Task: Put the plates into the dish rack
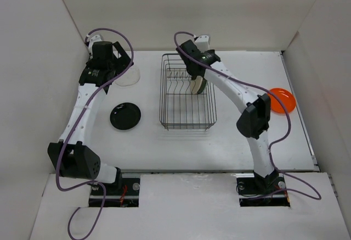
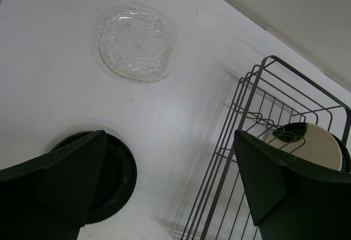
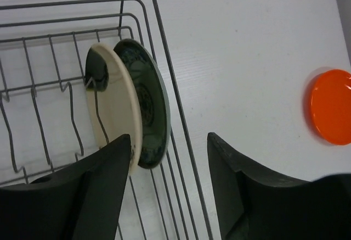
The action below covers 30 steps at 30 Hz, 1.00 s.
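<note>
My left claw, open and empty, hangs over the tabletop with the clear glass plate lying flat just ahead.

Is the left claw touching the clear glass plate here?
Apart. The left wrist view shows bare table between the clear glass plate and the open left claw.

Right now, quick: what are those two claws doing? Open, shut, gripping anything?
Left gripper: open, holding nothing.
Right gripper: open, holding nothing.
</note>
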Motion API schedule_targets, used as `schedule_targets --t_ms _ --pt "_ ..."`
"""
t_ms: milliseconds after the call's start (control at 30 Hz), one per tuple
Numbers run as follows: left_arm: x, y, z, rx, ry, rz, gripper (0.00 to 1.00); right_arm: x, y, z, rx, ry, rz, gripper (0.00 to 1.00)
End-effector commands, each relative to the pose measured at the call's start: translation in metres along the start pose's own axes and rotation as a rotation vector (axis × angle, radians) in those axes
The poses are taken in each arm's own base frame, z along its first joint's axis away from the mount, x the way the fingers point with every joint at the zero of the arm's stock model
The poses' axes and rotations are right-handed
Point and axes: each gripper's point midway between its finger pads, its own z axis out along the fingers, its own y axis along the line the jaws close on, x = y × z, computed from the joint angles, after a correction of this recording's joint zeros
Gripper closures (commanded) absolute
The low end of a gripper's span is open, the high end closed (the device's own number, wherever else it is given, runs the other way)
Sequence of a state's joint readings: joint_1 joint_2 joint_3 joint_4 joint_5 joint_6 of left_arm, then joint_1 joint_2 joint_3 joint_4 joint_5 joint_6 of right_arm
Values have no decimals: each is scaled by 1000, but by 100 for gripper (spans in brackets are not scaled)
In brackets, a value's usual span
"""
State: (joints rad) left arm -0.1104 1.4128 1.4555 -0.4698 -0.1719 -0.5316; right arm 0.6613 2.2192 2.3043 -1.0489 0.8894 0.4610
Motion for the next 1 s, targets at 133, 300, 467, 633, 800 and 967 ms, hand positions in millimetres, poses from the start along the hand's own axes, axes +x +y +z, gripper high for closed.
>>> schedule_targets --t_ms 133,300,467,633,800,967 --pt "-19 -13 -10 49 -46 -4 0 -38 -140 -11 -259 -41 453 26" --pt "-11 -38 -11 190 -5 13 0 72 -242 38 -271 44 706 24" --pt "0 -46 -5 238 44 9 0 137 -291 40 -145 101 786 18" --pt "5 -49 -3 255 66 11 0 187 -317 57 -144 161 942 16" --pt "-8 -45 -13 238 11 25 0 191 -320 69 -126 122 1091 16" --pt "-11 -41 -17 225 -10 32 0 206 -327 98 -60 172 1135 16"
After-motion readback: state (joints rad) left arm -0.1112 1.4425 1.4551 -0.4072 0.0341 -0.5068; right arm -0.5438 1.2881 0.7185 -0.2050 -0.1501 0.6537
